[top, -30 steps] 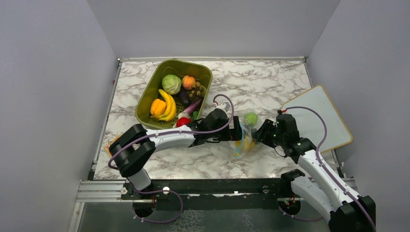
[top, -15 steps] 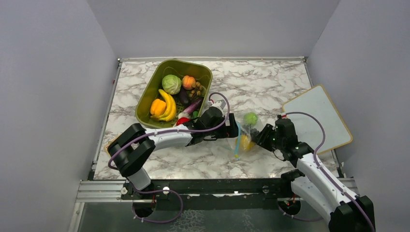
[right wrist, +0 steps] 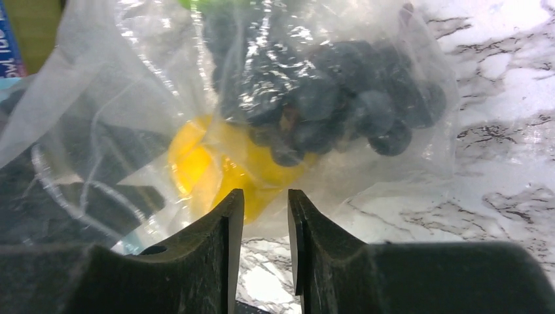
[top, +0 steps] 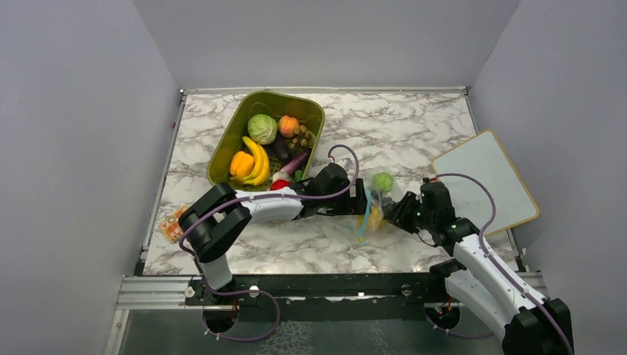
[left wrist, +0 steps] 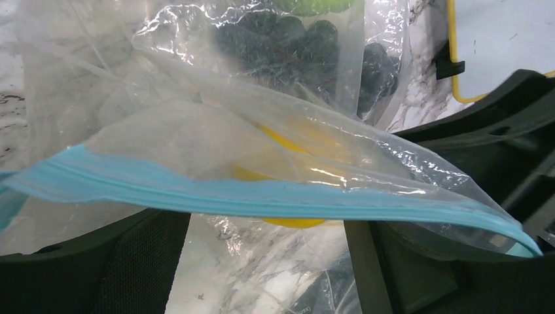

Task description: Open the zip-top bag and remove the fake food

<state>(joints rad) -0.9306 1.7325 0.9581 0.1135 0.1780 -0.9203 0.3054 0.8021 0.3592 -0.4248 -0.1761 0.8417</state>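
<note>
Zip-top bag point(top: 372, 213) is between both grippers, near the middle of the marble tabletop point(top: 414, 133), and holds a yellow fruit point(right wrist: 196, 163) and a dark purple grape cluster point(right wrist: 340, 104). The right gripper point(right wrist: 265, 212) is part open, not yet gripping the clear film. The left gripper point(top: 361, 201) is spread wide, with the blue zipper strip point(left wrist: 262, 196) stretched across its fingers point(left wrist: 72, 275).

On table point(top: 414, 133): 1 zip-top bag point(top: 372, 211). Seen through its film: 1 yellow piece point(right wrist: 216, 163), 1 dark grape-like cluster point(right wrist: 340, 98). 1 light green ball point(top: 383, 181). 1 green bin point(top: 222, 159) holding 1 cabbage point(top: 262, 128), 1 peach point(top: 288, 126), 1 banana bunch point(top: 258, 161), 1 orange pepper point(top: 241, 163), 1 purple eggplant point(top: 296, 160), 1 red piece point(top: 279, 186). 1 white board point(top: 484, 181). 1 orange card point(top: 171, 223).
</note>
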